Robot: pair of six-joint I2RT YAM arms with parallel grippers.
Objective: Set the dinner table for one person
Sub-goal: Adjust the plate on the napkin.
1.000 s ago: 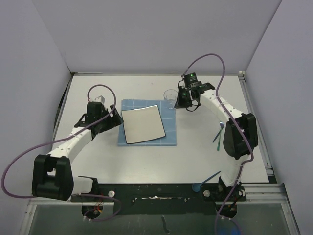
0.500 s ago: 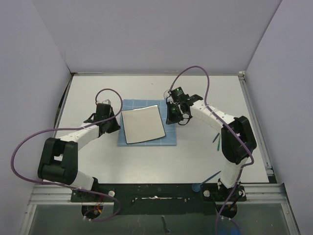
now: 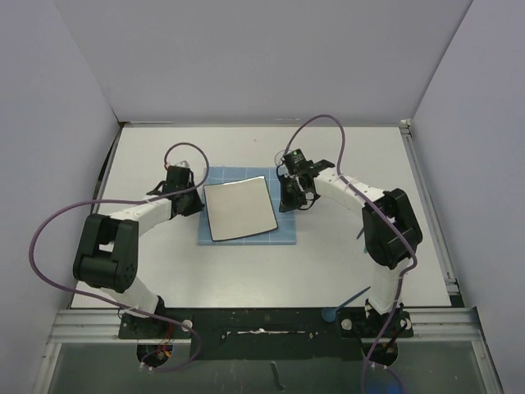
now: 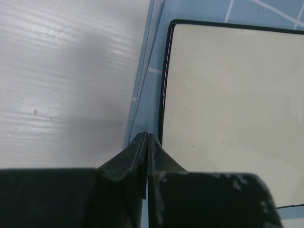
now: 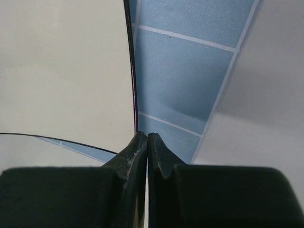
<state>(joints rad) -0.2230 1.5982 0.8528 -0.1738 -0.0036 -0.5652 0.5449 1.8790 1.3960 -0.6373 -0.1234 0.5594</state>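
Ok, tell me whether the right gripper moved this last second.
Yes. The right gripper has come left and nearer, from off the blue grid-patterned placemat's far right corner to over its right side, beside the square white dark-rimmed plate.

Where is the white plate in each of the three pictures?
Top view: plate near the middle of the picture.
Left wrist view: plate fills the right side.
Right wrist view: plate fills the left side.
Shared landmark: the blue placemat under it shows in all three.
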